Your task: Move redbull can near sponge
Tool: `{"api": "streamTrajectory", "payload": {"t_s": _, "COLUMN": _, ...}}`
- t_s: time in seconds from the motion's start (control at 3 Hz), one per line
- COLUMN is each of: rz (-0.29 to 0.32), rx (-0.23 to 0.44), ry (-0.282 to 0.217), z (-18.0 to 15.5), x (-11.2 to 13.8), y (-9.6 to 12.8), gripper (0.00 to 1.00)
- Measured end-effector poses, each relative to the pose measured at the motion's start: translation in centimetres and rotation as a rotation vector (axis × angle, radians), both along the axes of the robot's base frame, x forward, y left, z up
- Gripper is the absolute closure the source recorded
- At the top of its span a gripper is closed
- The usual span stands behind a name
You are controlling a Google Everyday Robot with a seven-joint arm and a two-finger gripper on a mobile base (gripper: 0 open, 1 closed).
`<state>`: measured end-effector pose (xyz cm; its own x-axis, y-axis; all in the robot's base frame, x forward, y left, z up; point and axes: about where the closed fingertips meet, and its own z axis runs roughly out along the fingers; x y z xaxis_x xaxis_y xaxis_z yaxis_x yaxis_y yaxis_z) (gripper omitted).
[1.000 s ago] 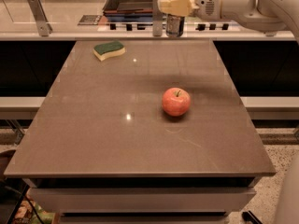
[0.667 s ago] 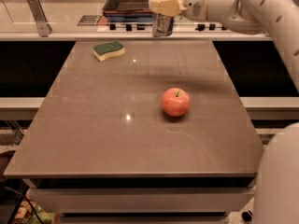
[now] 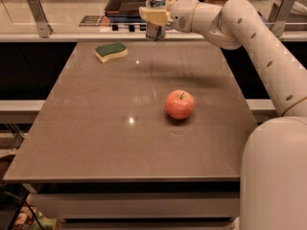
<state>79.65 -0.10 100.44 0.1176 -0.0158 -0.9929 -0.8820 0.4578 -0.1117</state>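
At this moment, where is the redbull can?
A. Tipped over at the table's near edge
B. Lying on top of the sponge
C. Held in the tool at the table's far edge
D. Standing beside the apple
C: the tool is closed around the redbull can at the far edge of the table, apart from the sponge and well behind the apple.

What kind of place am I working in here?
Probably a kitchen or break-room area: a sponge and an apple on a brown table, a dark tray on the counter behind. The pincer holds the redbull can over the table's far edge.
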Motion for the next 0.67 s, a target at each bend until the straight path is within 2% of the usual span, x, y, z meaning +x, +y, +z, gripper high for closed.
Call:
{"api": "streamTrajectory", "payload": {"t_s": 0.33, "rz": 0.0, "rx": 0.0, "ry": 0.0, "z": 0.0, "x": 0.0, "y": 0.0, "gripper": 1.0}}
{"api": "streamTrajectory", "payload": {"t_s": 0.67, "rz": 0.023, "rx": -0.015, "ry": 0.005, "z": -0.5, "x": 0.2, "y": 1.3, "gripper": 1.0}}
